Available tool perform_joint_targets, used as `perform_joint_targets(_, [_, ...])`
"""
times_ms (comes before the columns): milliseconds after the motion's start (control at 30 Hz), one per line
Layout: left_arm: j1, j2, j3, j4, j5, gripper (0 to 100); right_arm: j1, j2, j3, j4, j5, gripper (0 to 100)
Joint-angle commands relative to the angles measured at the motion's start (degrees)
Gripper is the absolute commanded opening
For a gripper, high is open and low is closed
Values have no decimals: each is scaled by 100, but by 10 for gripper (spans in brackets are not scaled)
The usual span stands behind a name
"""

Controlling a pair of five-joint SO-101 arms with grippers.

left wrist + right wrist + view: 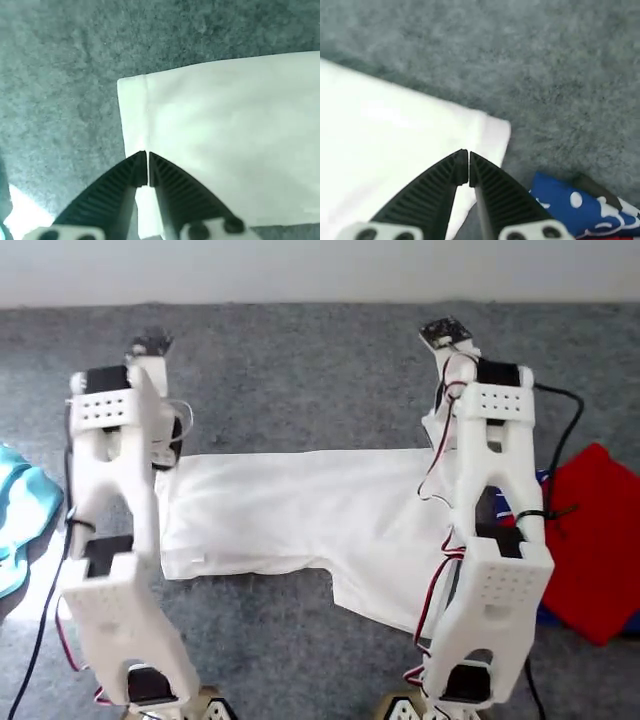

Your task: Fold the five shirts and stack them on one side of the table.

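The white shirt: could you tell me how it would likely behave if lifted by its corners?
Probably floppy: the white shirt lies flat and thin, so its middle should sag. Likely light: it is just thin cloth. The fuzzy table may drag it.

Shining bright and even over the grey table, washing the white shirt to near glare, throwing only faint shadows along its edges.

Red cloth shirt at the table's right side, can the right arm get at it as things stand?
Probably not yet: the right gripper has its fingers shut above a corner of the white cloth shirt, so it must open first. Otherwise the red cloth shirt lies uncovered right beside that arm.
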Motion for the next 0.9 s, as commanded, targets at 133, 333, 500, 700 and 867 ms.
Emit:
perform_joint_targets(133, [167,-1222,549,545,-396,17,-611,-40,-589,1912,-26,10])
perform_joint_targets(333, [343,-1310,1895,492,-651,17,-866,-242,-211,1965,-62,10])
perform_joint_targets(500, [325,-1327,2308,527,-809,17,-1095,-971,1020,1956,-62,10])
perform_joint_targets(700, [229,-1943,2721,545,-985,80,-1051,-1455,2207,1771,-62,10])
perform_joint_targets(867, [246,-2251,3301,519,-1064,125,-840,-1455,2848,1341,-70,10])
